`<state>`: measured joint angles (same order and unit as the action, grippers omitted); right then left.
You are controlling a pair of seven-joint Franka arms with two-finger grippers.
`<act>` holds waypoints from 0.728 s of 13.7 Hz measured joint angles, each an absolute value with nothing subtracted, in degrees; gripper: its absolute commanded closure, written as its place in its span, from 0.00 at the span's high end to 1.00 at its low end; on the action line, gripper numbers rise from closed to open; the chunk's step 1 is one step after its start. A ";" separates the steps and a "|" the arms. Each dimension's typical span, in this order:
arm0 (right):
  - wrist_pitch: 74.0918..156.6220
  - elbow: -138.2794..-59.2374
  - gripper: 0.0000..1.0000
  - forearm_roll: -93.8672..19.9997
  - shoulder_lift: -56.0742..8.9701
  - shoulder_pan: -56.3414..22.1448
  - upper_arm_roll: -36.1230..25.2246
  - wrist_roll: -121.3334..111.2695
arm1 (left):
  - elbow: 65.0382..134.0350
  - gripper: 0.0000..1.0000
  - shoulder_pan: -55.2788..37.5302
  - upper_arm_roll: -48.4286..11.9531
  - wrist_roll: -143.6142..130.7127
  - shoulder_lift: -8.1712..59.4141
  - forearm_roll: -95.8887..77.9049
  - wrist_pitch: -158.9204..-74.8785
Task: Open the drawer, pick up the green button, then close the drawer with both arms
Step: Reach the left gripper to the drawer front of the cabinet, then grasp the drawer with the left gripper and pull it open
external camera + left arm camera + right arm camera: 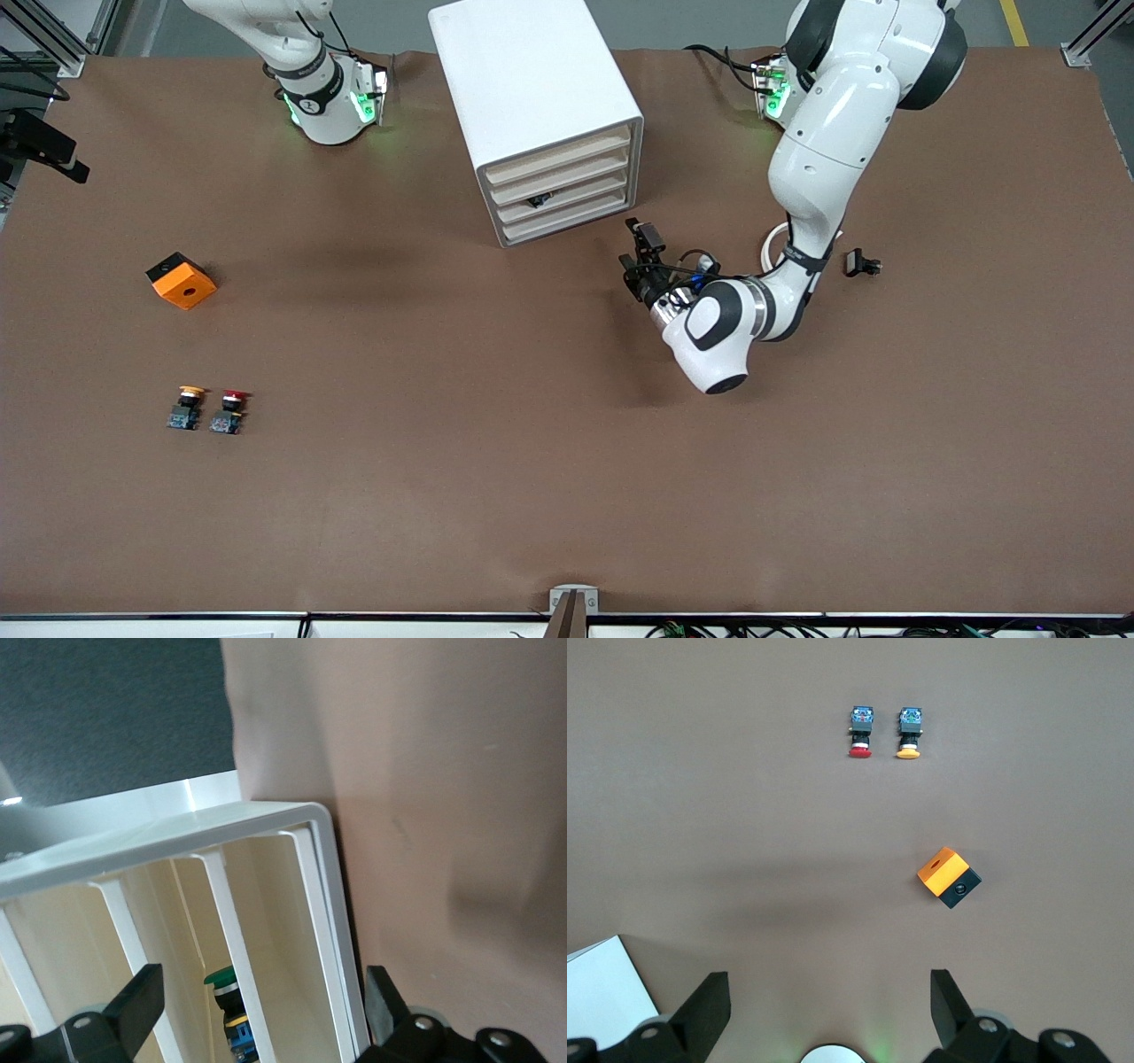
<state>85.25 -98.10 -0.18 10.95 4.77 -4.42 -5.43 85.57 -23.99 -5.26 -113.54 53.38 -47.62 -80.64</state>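
Only left wrist clearly shows button (green).

I see a wide brown matte tabletop lit evenly from above. Grey floor shows past its edge, with silver aluminium frame posts at the corners.

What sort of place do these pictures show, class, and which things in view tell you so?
Probably a robotics lab: two white robot arms mounted at a brown table, a small drawer cabinet and loose push buttons set out as test pieces.
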 measured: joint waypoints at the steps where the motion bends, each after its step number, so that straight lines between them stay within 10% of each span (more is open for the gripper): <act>1: 85.25 -98.10 1.00 -0.18 10.95 4.78 -4.48 -5.43 | 85.57 1.00 -23.99 -5.65 -115.24 53.56 -47.72 -80.60; 4: 85.25 -98.10 1.00 -0.18 10.95 4.80 -4.56 -5.44 | 85.58 1.00 -23.95 -6.13 -117.88 53.94 -47.80 -79.41; 10: 86.03 -98.10 1.00 -0.18 10.95 4.80 -4.56 -5.61 | 86.62 0.56 -23.98 -8.28 -119.32 54.64 -47.81 -75.59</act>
<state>86.03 -98.10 -0.18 10.95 4.80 -4.56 -5.61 86.62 -23.98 -8.28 -119.32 54.64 -47.81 -75.59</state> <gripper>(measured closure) 0.000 0.242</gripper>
